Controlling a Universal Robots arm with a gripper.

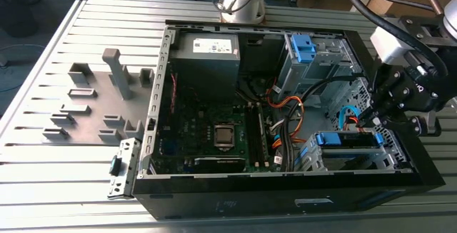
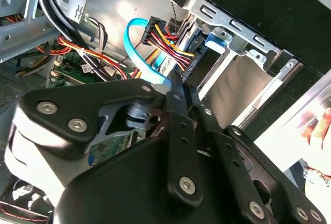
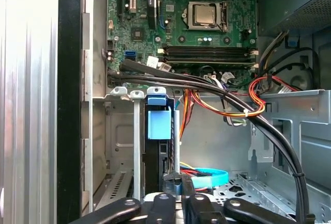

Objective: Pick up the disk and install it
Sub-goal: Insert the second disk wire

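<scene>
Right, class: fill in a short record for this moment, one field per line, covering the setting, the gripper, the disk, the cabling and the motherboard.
Setting: open computer case lying on a slatted metal table
Gripper: gripper at the case's edge, on the exterior view's right, above the drive bay
Disk: disk with blue rail stands in the drive cage
Cabling: orange-red-yellow power cable and light-blue data cable by the disk
Motherboard: processor socket exposed

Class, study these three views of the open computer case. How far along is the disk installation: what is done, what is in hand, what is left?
Done: the disk, with its blue rail, already sits in the drive cage of the case. In hand: nothing; the gripper is shut, close to the disk's cable end. Left: whether the disk is fully seated cannot be told from these views.
</scene>
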